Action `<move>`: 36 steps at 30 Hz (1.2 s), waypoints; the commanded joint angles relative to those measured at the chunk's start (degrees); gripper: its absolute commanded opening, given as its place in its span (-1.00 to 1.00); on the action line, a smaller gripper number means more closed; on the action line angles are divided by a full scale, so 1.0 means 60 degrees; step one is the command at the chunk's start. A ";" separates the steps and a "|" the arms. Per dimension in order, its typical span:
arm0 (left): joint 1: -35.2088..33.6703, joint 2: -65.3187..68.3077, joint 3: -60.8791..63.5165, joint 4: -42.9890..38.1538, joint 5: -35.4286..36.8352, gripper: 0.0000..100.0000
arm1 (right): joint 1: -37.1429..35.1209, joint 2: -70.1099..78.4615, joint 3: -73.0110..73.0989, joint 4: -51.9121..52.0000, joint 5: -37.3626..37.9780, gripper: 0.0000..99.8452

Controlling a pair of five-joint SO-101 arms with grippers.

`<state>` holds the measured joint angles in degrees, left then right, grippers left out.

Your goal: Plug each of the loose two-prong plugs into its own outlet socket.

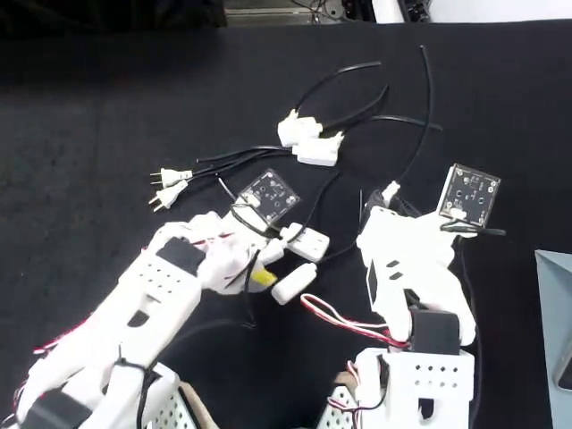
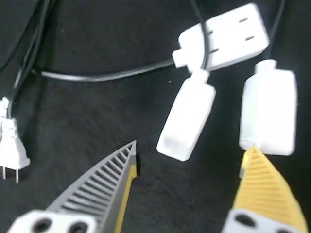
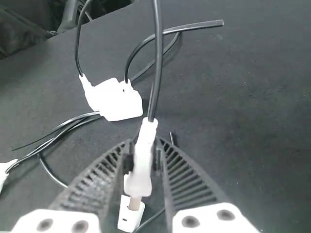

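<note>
Two loose plugs [image 1: 172, 177] lie side by side on bench [image 1: 89, 116], long axes left-right in high view, prongs toward its left edge. Third plug [image 3: 141, 165] clamped in right gripper [image 3: 146, 145], cord end away from wrist. Left gripper [image 2: 193, 148] fingers apart over two long socket blocks [image 2: 187, 119], wide socket [image 2: 228, 39] beyond. Far socket pair [image 1: 308, 141] touching
</note>
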<state>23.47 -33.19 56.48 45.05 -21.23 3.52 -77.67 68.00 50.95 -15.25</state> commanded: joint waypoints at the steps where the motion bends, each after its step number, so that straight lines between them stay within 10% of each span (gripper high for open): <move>1: -0.0447 0.1026 -0.0842 -0.0674 -0.0088 -0.32 | 0.0103 -0.0066 -0.0051 -0.0147 -0.0132 -0.97; 16: -0.0256 0.4308 -0.2557 -0.0938 -0.0044 -0.65 | 0.0103 -0.0066 -0.0037 -0.0132 -0.0117 -0.97; 29: -0.0300 -0.0806 -0.0930 0.2388 0.0674 -0.86 | 0.0103 -0.0066 -0.0037 -0.0103 -0.0117 -0.97; 36: -0.0344 -0.1641 0.1297 0.1949 0.0689 -0.85 | 0.0088 -0.0037 -0.0037 -0.0103 -0.0117 -0.97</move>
<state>21.98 -40.75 59.74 59.03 -17.71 3.52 -77.67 68.00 50.95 -15.25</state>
